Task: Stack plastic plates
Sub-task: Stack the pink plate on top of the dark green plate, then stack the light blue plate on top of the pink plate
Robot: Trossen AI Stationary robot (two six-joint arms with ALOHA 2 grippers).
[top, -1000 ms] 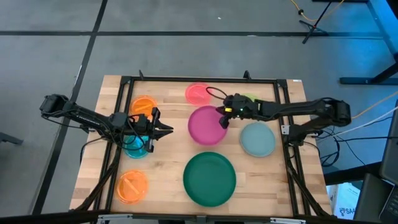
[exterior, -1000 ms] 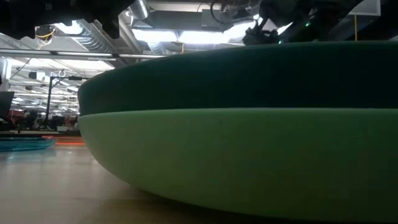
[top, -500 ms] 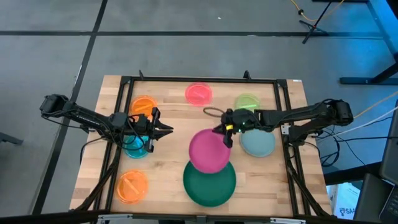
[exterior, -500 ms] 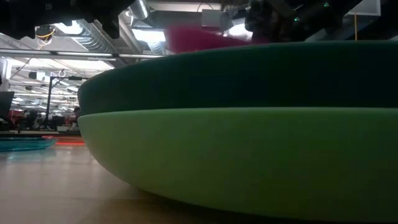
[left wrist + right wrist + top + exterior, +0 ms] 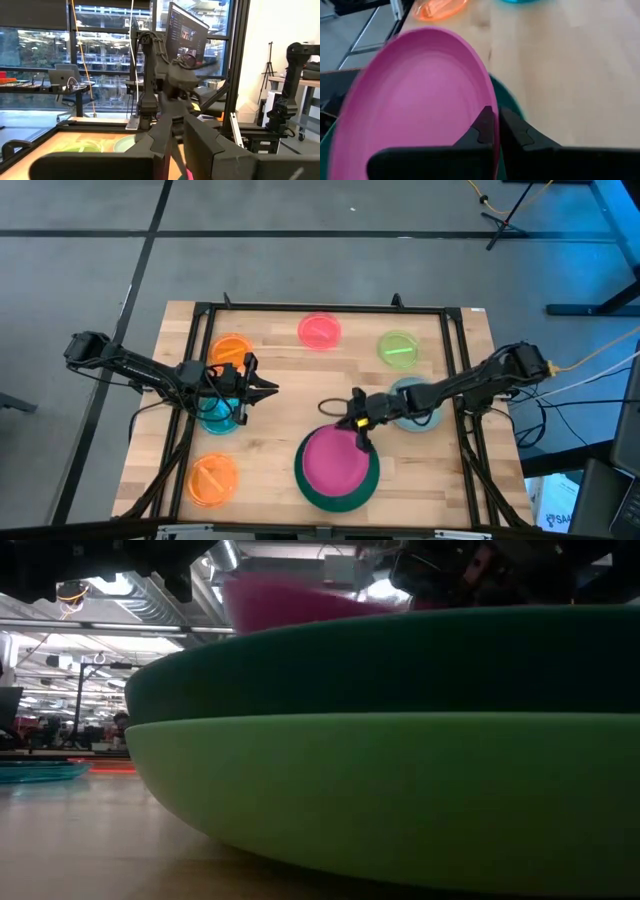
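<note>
My right gripper [image 5: 358, 430] is shut on the magenta plate [image 5: 337, 463], which hangs over the dark green plate [image 5: 340, 492] at the table's near middle. In the low view the dark green plate [image 5: 380, 660] sits nested in the mint plate [image 5: 380, 800], with the magenta plate [image 5: 290, 600] showing above its rim. My left gripper [image 5: 270, 388] is slightly open and empty, hovering beside the teal plate [image 5: 218, 416] at the left. The grey-blue plate [image 5: 418, 412] lies under my right arm. My right gripper pinches the magenta plate's rim [image 5: 489, 100] on its far right side, one finger [image 5: 479, 131] on the upper face and the other [image 5: 520, 136] on the underside. The fingers come slanting down from the far right. The plate is tilted; whether it touches the green plate, I cannot tell.
A pink-red plate [image 5: 319, 331] and a lime plate [image 5: 398, 348] lie at the far side. Two orange plates lie at the left, one far [image 5: 231, 348] and one near [image 5: 213, 479]. A black frame [image 5: 320, 308] runs around the table.
My right gripper has carried the magenta plate from the table's far middle toward the near edge, until it hangs over the dark green plate. The lime plate, hidden under the arm before, now shows. My left arm has kept still.
</note>
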